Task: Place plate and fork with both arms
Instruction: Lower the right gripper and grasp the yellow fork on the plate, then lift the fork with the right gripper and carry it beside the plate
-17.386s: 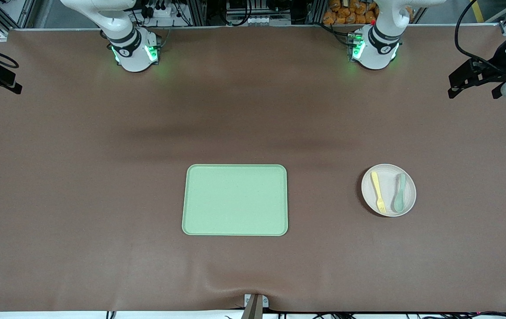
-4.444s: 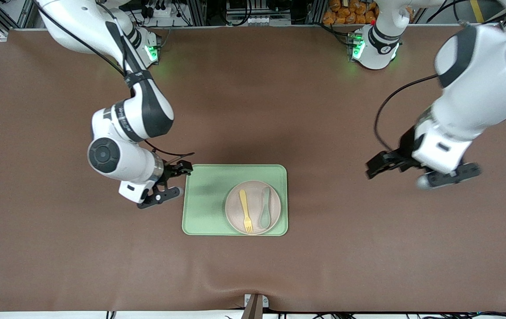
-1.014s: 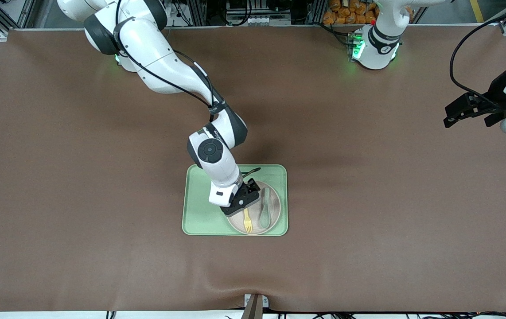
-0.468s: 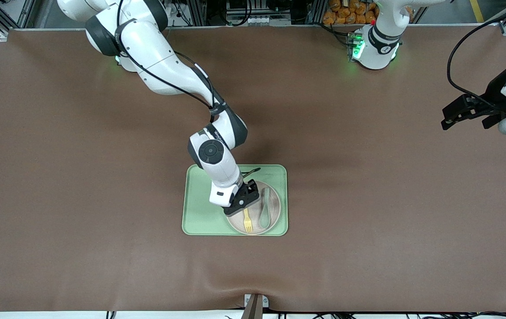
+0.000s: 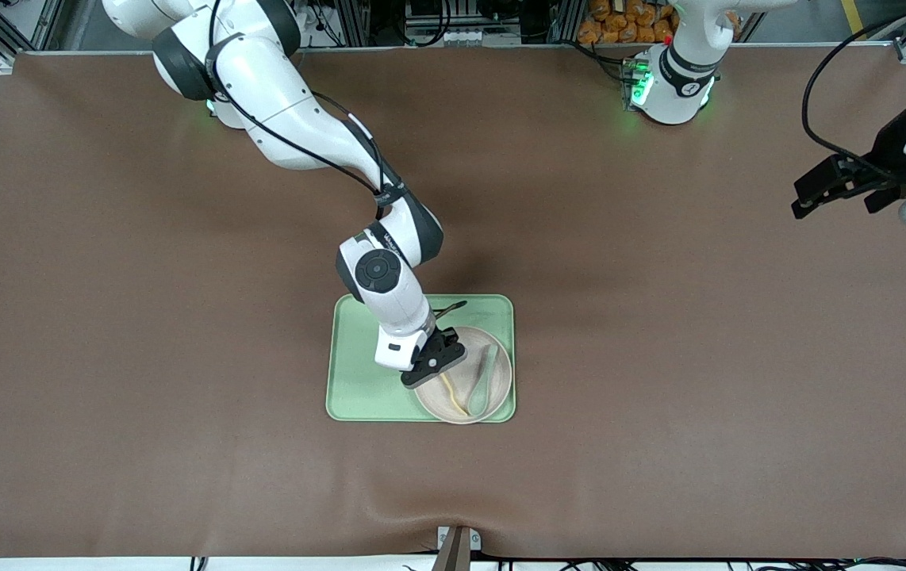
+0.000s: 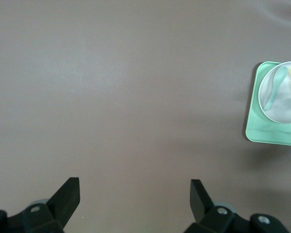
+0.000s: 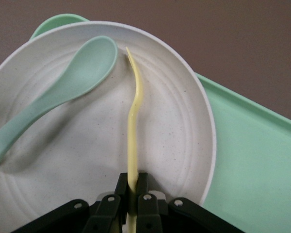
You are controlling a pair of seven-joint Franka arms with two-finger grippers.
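The pale plate [image 5: 493,396] lies on the light-green tray [image 5: 366,388], at the tray's end toward the left arm. On the plate are the yellow fork [image 5: 455,399] and a grey-green spoon [image 5: 485,373]. My right gripper [image 5: 425,379] is down over the plate, shut on the fork's handle. In the right wrist view the fork [image 7: 134,111] runs out from the shut right gripper [image 7: 132,194], turned on its edge, tines beside the spoon's bowl [image 7: 85,65]. My left gripper [image 5: 832,210] hangs open and empty over bare table at the left arm's end, waiting.
The brown tablecloth [image 5: 183,444] covers the whole table. In the left wrist view the tray [image 6: 269,136] with the plate [image 6: 281,104] shows far off, past the open left gripper [image 6: 134,194]. The tray's half toward the right arm is bare.
My right gripper has closed on the fork's handle. The fork has turned onto its edge, and the plate and spoon have shifted slightly. The left arm has drifted a little toward its base.
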